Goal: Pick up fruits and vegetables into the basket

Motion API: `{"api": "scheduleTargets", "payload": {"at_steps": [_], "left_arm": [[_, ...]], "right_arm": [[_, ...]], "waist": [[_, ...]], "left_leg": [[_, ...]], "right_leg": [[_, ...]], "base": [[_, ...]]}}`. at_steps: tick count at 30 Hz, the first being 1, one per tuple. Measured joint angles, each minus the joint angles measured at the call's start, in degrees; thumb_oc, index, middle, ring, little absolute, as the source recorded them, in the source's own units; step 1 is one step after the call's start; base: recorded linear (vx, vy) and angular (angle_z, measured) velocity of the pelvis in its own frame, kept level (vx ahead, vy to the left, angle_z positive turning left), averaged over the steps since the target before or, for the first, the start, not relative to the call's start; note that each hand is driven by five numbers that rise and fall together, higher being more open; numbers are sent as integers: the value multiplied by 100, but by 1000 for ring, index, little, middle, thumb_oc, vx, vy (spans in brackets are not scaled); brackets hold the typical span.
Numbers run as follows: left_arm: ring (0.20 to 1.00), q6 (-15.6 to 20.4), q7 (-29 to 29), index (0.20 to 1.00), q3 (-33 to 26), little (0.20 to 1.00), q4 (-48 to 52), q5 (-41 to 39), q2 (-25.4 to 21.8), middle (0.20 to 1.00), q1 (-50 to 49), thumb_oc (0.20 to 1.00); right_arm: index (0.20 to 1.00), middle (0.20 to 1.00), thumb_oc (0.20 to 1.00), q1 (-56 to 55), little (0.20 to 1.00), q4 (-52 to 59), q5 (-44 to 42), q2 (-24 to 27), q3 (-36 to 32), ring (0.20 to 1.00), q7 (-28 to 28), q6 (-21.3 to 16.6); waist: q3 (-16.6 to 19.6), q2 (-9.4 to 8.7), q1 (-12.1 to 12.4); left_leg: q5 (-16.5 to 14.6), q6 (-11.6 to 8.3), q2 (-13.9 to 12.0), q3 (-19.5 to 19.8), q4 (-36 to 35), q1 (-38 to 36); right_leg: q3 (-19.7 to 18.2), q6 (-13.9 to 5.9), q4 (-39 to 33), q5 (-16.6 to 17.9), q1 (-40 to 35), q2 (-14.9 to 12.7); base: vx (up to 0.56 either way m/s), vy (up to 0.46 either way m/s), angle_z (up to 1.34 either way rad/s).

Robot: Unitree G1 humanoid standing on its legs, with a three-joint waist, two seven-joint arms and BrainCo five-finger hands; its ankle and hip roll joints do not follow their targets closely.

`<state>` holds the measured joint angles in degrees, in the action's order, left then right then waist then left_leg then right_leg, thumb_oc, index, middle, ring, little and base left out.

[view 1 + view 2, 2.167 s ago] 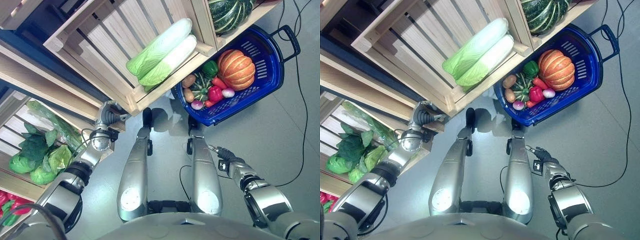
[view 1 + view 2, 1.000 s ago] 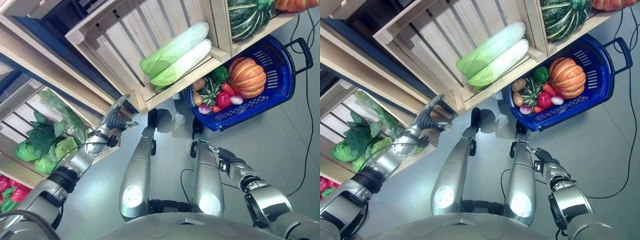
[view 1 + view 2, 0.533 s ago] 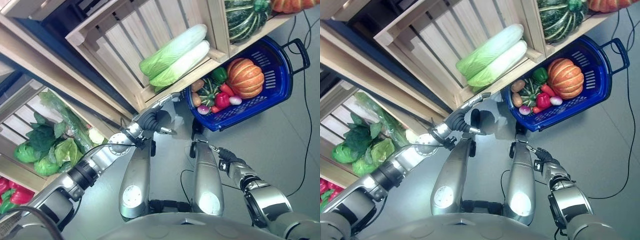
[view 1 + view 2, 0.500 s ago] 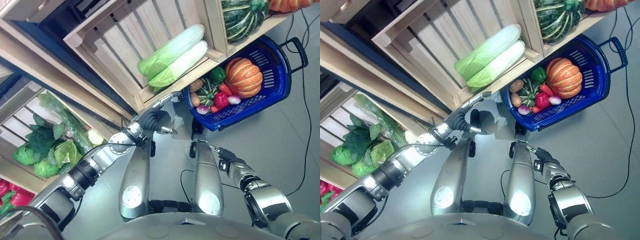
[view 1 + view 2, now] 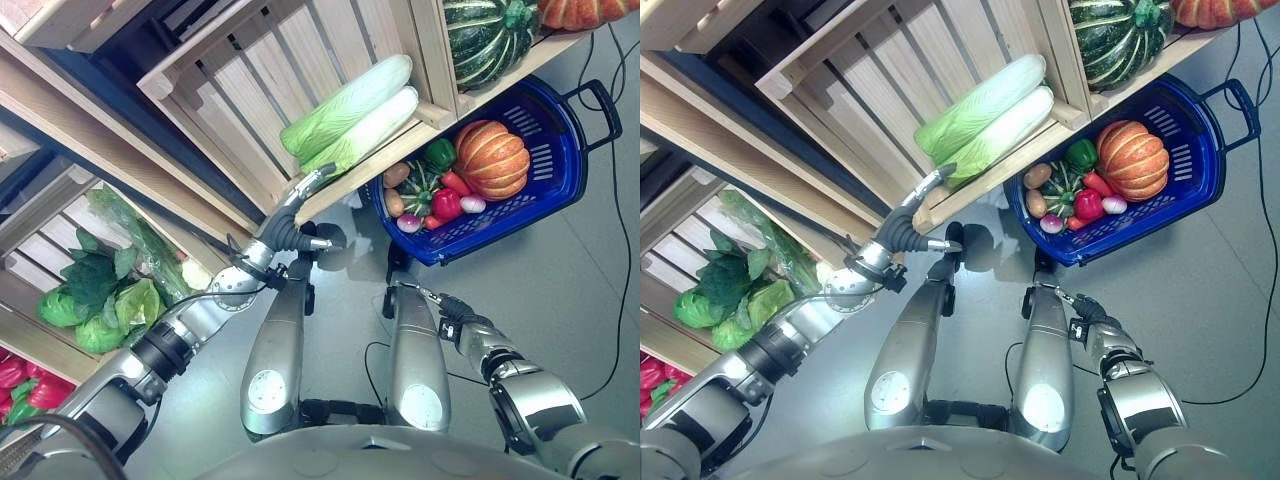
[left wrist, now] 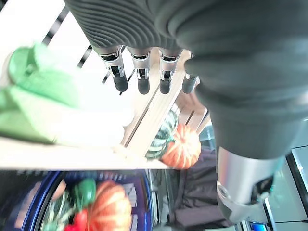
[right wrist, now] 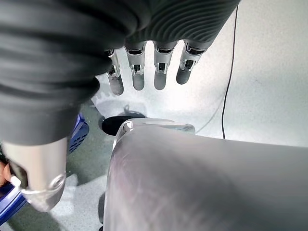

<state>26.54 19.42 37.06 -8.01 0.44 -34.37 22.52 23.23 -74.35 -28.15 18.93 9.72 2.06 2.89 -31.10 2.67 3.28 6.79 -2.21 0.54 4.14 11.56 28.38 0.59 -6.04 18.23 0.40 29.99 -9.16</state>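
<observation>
Reaching left hand (image 5: 288, 225) just below cabbages (image 5: 352, 112), fingers straight.

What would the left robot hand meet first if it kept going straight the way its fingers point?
Probably the lower of the two cabbages in the wooden crate. The left robot hand reaches up with straight fingers near the crate's front edge; depth is unclear, so it may touch that edge first.

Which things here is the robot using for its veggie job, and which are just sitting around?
For the job:
- left hand, open, reaching up to the crate
- two napa cabbages in the wooden crate
- blue basket, already holding an orange pumpkin

Just sitting around:
- right hand, idle and low
- leafy greens
- striped green squash
</observation>
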Motion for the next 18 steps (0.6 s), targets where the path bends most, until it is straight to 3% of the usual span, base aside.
{"api": "scheduleTargets", "payload": {"at_steps": [10,18], "left_arm": [[1000,-141,771,1000,-191,1000,-389,817,-20,1000,933,1000],[1000,-161,1349,1000,-199,1000,-1127,1300,-87,1000,1787,1000]], "right_arm": [[1000,1000,1000,-11,1000,-2,5,32,6,1000,-80,-3],[1000,1000,1000,-14,1000,-3,24,94,54,1000,-179,25]], "waist": [[0,-1,-148],[-7,-22,-449]], "left_leg": [[-12,-20,-49,-123,38,-12],[-40,-45,-112,-162,128,8]], "right_leg": [[-151,13,87,6,59,61],[-225,5,96,0,83,144]], "base": [[26,13,-5],[38,20,-5]]}}
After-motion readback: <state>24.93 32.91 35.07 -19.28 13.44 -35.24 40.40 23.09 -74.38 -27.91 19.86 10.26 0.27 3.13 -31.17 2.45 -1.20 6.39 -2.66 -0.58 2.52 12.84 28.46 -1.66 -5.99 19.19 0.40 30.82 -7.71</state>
